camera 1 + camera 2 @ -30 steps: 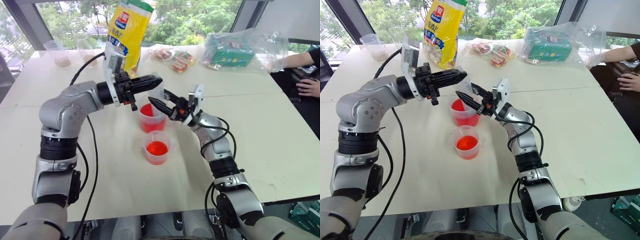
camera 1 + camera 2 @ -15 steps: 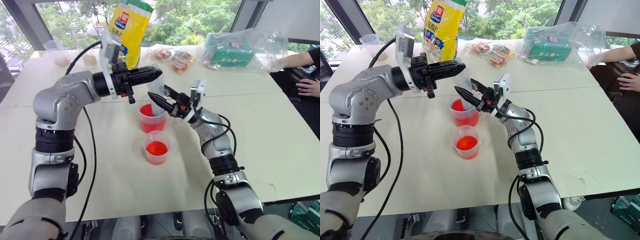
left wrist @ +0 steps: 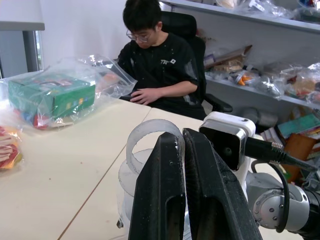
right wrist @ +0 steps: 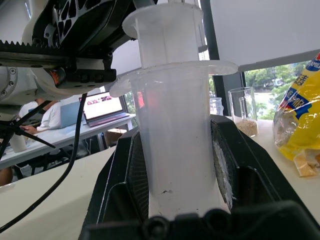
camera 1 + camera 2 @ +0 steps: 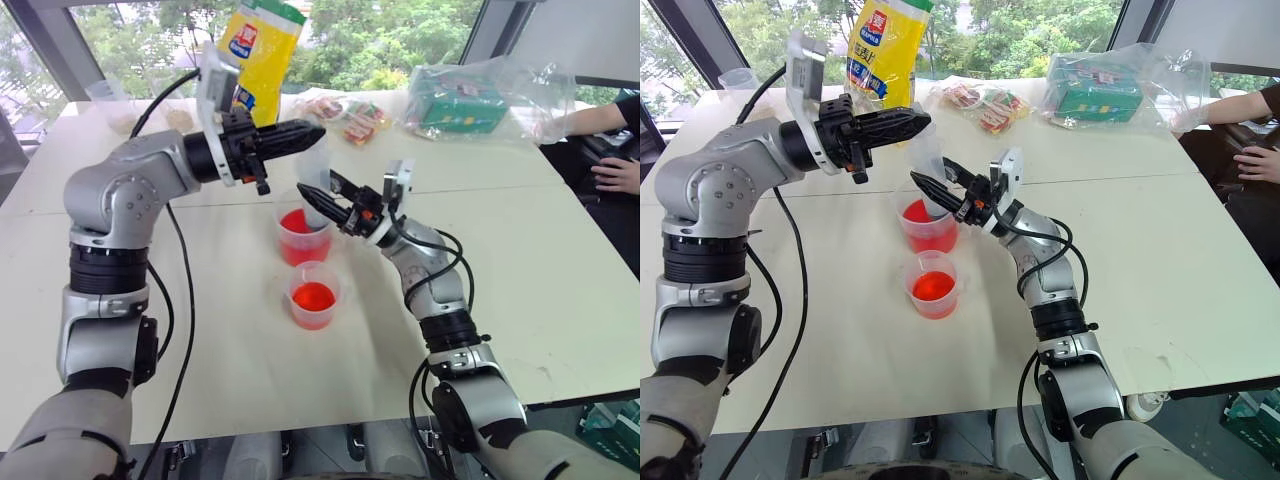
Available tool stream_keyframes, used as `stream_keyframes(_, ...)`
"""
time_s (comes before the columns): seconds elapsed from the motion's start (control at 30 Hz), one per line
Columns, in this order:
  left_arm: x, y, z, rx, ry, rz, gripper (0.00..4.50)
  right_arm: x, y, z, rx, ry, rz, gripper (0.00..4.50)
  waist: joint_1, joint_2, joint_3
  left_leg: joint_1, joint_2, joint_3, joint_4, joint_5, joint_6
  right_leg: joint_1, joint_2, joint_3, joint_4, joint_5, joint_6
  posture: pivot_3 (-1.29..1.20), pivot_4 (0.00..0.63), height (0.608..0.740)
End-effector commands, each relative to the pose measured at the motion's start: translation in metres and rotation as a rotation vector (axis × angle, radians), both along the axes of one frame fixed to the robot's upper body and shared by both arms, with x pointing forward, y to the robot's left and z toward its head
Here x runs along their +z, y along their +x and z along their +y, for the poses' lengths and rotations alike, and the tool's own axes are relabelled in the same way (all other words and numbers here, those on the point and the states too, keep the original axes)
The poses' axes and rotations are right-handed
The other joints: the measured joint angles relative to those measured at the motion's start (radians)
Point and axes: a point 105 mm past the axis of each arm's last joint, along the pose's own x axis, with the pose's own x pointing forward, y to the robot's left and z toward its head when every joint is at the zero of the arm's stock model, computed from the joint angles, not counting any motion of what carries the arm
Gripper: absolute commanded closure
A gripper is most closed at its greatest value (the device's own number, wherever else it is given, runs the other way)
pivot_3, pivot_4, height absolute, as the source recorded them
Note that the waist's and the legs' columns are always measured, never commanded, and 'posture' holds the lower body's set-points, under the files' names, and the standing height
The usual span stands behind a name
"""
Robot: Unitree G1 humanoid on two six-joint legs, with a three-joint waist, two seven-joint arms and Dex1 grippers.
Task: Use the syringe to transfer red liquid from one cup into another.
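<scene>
Currently the right gripper [image 5: 322, 202] was clamped on the syringe [image 5: 930, 168] barrel, fingers pressed against both sides of it, as the right wrist view showed. The left gripper [image 5: 917, 122] was pinched on the plunger's top disc, its two fingers pressed close together with the rim of the disc between them in the left wrist view.

The syringe stood nearly upright, lower end down inside the tall cup [image 5: 302, 236], which held red liquid [image 5: 299, 222]. Whether the tip sat below the surface could not be told; the barrel looked pale and cloudy, with no clear red column visible in it.

The short cup [image 5: 314, 294] stood just in front of the tall one, apart from it, also showing red. Both cups rested on the white table [image 5: 520, 260]. A yellow bag [image 5: 258, 55] and wrapped packets lay at the far edge; a person's hand [image 5: 618, 175] rested at the far right edge.

Judgement: the draw step was in hand. To do it well, the right gripper should hold the barrel fixed and vertical while the left pulls the plunger straight along the barrel's axis, slowly, so the disc does not slip from the pinch. Tip should stay submerged to avoid drawing air, and the barrel must not lever against the cup's rim and tip it.
</scene>
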Motion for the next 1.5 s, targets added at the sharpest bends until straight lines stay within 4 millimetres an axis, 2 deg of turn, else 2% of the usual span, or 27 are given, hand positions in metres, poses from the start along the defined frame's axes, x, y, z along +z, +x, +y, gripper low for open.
stream_keyframes(0.03,0.060,-0.012,0.020,0.063,-0.110,-0.235,4.44,-0.016,-0.008,0.009,0.053,-0.055,0.027,3.12,0.000,0.000,0.000,0.000,0.000,0.000,0.000,0.000,0.000,0.000,0.000,0.000,0.000,0.000,0.000,0.00,0.150,0.740)
stream_keyframes(0.3,0.062,-0.013,0.021,0.062,-0.111,-0.241,4.44,-0.013,-0.008,0.010,0.056,-0.049,0.022,3.12,0.000,0.000,0.000,0.000,0.000,0.000,0.000,0.000,0.000,0.000,0.000,0.000,0.000,0.000,0.000,0.00,0.150,0.740)
stream_keyframes(0.4,0.054,-0.013,0.020,0.046,-0.098,-0.204,4.44,-0.005,-0.008,0.009,0.051,-0.036,0.000,3.12,0.000,0.000,0.000,0.000,0.000,0.000,0.000,0.000,0.000,0.000,0.000,0.000,0.000,0.000,0.000,0.00,0.150,0.740)
stream_keyframes(0.5,0.041,-0.014,0.020,0.035,-0.061,-0.168,3.59,0.009,-0.007,0.007,0.046,-0.008,-0.024,3.12,0.000,0.000,0.000,0.000,0.000,0.000,0.000,0.000,0.000,0.000,0.000,0.000,0.000,0.000,0.000,0.00,0.150,0.740)
stream_keyframes(0.63,0.017,-0.017,0.021,0.039,0.034,-0.151,1.71,0.030,-0.006,0.003,0.037,0.035,-0.043,3.12,-0.003,0.000,0.000,0.000,0.000,0.000,0.000,0.000,0.000,-0.001,0.000,0.000,0.000,0.000,0.000,0.00,0.150,0.740)
stream_keyframes(0.73,0.013,-0.019,0.028,0.055,0.059,-0.151,0.22,0.044,-0.007,0.000,0.041,0.060,-0.048,3.12,-0.002,0.000,0.000,0.000,0.000,0.000,0.000,0.000,0.000,-0.001,0.000,0.000,0.000,0.000,0.000,0.00,0.150,0.740)
stream_keyframes(0.77,0.013,-0.020,0.031,0.060,0.063,-0.152,0.05,0.048,-0.008,-0.001,0.046,0.065,-0.049,3.12,-0.001,0.000,0.000,0.000,0.000,0.000,0.000,0.000,0.000,-0.001,0.000,0.000,0.000,0.000,0.000,0.00,0.150,0.740)
stream_keyframes(1.0,0.011,-0.021,0.057,0.131,0.098,-0.141,0.05,0.076,-0.020,-0.004,0.093,0.108,-0.063,3.12,0.000,0.000,0.000,0.000,0.000,0.000,0.000,0.000,0.000,-0.001,0.000,0.000,0.000,0.000,0.000,0.00,0.150,0.740)
stream_keyframes(1.1,0.017,-0.019,0.068,0.173,0.077,-0.143,0.05,0.098,-0.037,-0.008,0.150,0.138,-0.089,3.12,0.001,0.000,0.000,-0.001,0.000,0.000,0.000,0.000,0.000,-0.001,0.000,0.000,0.000,0.000,0.000,0.00,0.150,0.740)
stream_keyframes(1.17,0.020,-0.018,0.070,0.182,0.064,-0.146,0.05,0.103,-0.051,-0.011,0.215,0.136,-0.075,3.12,0.002,0.000,0.000,-0.001,0.000,0.000,0.000,0.000,0.000,-0.001,0.000,0.000,0.000,0.000,0.000,0.00,0.150,0.740)
stream_keyframes(1.3,0.023,-0.020,0.068,0.173,0.059,-0.147,0.05,0.089,-0.076,-0.014,0.317,0.081,-0.004,3.12,0.004,0.000,0.000,-0.001,0.000,0.000,0.000,0.000,0.000,-0.001,-0.001,0.000,0.000,0.000,0.000,0.00,0.150,0.740)
stream_keyframes(1.5,0.026,-0.026,0.063,0.130,0.055,-0.136,0.05,0.057,-0.084,-0.012,0.322,0.049,0.077,3.12,0.002,0.000,0.000,-0.001,0.000,0.000,0.000,0.000,0.001,-0.001,0.000,0.000,0.000,0.000,0.000,0.00,0.150,0.740)
